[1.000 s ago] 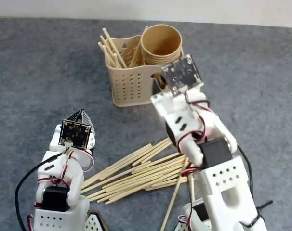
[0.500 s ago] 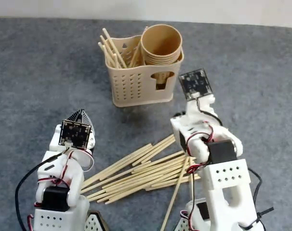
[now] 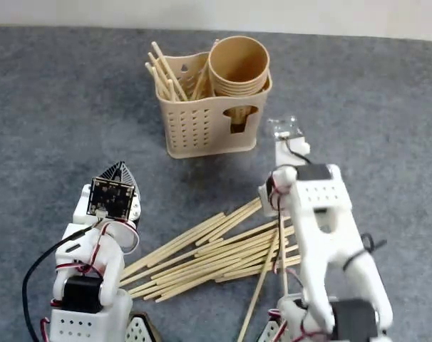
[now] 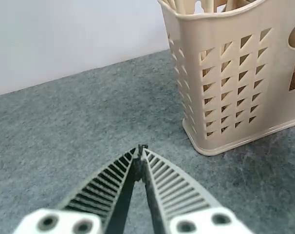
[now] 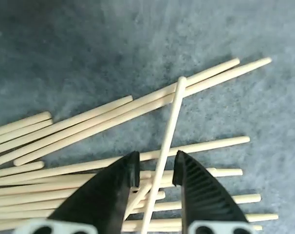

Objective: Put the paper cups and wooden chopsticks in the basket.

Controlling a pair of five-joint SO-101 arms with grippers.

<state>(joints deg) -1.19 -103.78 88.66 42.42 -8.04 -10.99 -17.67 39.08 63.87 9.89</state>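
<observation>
The right pincer (image 5: 155, 163) is narrowly parted astride one stray chopstick (image 5: 169, 126), which runs lengthwise through its gap and crosses the chopstick pile (image 3: 202, 256) at lower centre of the high view. The basket (image 3: 202, 128), upper centre, already holds the paper cups (image 3: 239, 68). The left pincer (image 4: 140, 148), closed and empty, faces the basket. Neighbouring sticks could get pinched too.

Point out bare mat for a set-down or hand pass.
Free: grey mat left of the basket, beyond the left claw; also the mat right of the basket and right arm. Crowded: loose chopsticks fill the ground between the arms, right claw over them.
</observation>
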